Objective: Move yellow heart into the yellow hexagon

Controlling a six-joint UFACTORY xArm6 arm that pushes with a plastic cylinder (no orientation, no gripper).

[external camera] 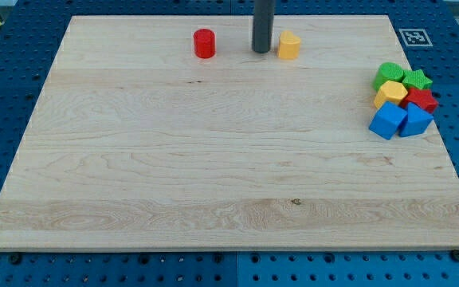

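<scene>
The yellow heart (289, 45) sits near the view's top edge of the wooden board, right of centre. My tip (262, 51) stands just to its left, close beside it, perhaps touching. The yellow hexagon (390, 94) lies far off at the view's right, packed inside a cluster of blocks.
A red cylinder (205, 43) stands left of my tip near the top edge. The right cluster holds a green round block (389, 74), a green star (417, 79), a red block (422, 99) and two blue blocks (388, 120) (415, 120). The wooden board (213, 159) ends close to the cluster.
</scene>
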